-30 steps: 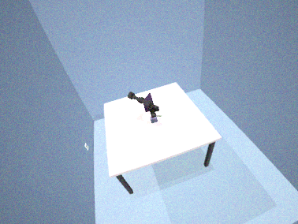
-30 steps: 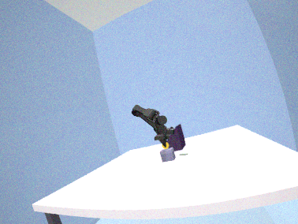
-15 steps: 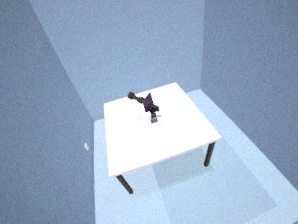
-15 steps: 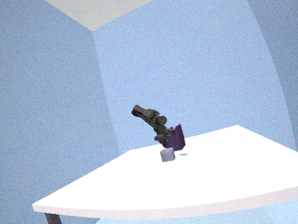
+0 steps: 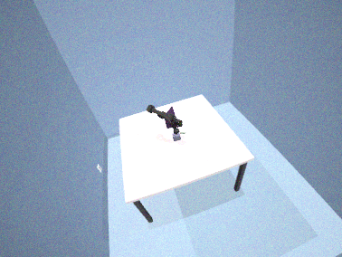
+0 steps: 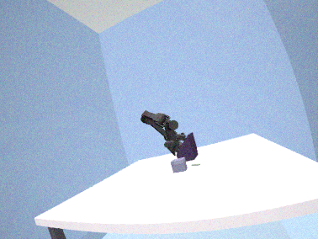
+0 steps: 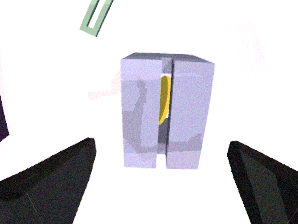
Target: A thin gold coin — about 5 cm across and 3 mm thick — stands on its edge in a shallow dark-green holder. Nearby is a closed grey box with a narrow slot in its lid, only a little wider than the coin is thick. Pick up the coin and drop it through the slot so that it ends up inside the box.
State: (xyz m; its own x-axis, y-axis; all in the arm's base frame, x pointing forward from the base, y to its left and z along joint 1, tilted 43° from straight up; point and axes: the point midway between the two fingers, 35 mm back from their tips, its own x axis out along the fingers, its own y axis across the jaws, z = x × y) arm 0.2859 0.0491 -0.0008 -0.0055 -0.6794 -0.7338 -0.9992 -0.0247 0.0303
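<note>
The grey box [image 5: 176, 137] [image 6: 178, 166] [image 7: 189, 100] stands on the table with its slot running away from the gripper in the wrist view. The gold coin [image 7: 164, 97] shows through the slot in the wrist view. It looks to be below the lid, slightly tilted, with its left side cut off by the lid's edge. How it rests inside is hidden. My gripper [image 7: 162, 147] is wide open above the near end of the box, with nothing between its fingers. The green holder [image 6: 196, 165] [image 7: 89, 30] lies beyond the box to the left in the wrist view, and its visible part is empty.
A dark purple upright block [image 6: 189, 148] [image 7: 2, 120] stands close to the arm, behind the box in the exterior view and at the left edge of the wrist view. The white table [image 5: 158, 172] [image 6: 126, 206] carries everything.
</note>
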